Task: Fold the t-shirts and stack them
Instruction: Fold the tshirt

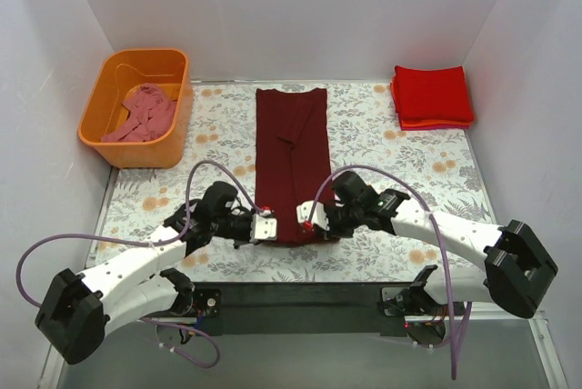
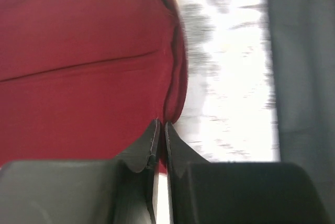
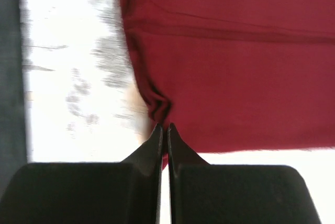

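Observation:
A dark maroon t-shirt [image 1: 291, 153] lies folded into a long narrow strip down the middle of the table. My left gripper [image 1: 265, 228] is shut on its near left corner [image 2: 175, 93]. My right gripper [image 1: 305, 217] is shut on its near right corner [image 3: 157, 103], where the cloth bunches up. A stack of folded bright red t-shirts [image 1: 432, 96] sits at the back right. A dusty pink t-shirt [image 1: 143, 114] lies crumpled in the orange tub [image 1: 105, 148] at the back left.
The table has a floral cloth [image 1: 391, 171]. White walls close in the back and both sides. A dark strip [image 1: 300, 296] runs along the near edge by the arm bases.

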`<action>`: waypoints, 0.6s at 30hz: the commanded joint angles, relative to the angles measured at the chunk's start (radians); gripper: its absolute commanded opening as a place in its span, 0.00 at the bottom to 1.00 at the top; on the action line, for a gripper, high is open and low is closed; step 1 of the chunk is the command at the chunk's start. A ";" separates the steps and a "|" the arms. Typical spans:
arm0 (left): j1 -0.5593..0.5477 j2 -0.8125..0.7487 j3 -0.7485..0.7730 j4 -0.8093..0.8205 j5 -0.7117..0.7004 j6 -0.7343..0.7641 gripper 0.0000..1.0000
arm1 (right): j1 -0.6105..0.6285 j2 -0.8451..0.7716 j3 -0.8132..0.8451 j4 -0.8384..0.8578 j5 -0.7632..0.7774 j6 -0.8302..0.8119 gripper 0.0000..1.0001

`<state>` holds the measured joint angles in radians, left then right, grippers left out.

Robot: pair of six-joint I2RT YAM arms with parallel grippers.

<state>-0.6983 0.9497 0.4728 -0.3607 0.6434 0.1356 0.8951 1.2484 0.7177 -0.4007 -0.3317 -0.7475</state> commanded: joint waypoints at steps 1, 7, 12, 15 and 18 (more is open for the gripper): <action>0.107 0.061 0.096 -0.001 0.041 0.091 0.00 | -0.094 0.041 0.081 -0.020 -0.026 -0.122 0.01; 0.250 0.285 0.226 0.120 0.058 0.179 0.00 | -0.215 0.216 0.258 -0.006 -0.052 -0.279 0.01; 0.333 0.455 0.338 0.193 0.085 0.246 0.00 | -0.284 0.368 0.414 0.042 -0.066 -0.358 0.01; 0.378 0.570 0.421 0.229 0.104 0.265 0.00 | -0.321 0.463 0.523 0.042 -0.076 -0.397 0.01; 0.411 0.676 0.515 0.239 0.121 0.288 0.00 | -0.352 0.549 0.612 0.042 -0.087 -0.429 0.01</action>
<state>-0.3195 1.5837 0.9089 -0.1749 0.7155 0.3653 0.5724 1.7405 1.2266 -0.3851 -0.3828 -1.1023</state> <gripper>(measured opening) 0.031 0.030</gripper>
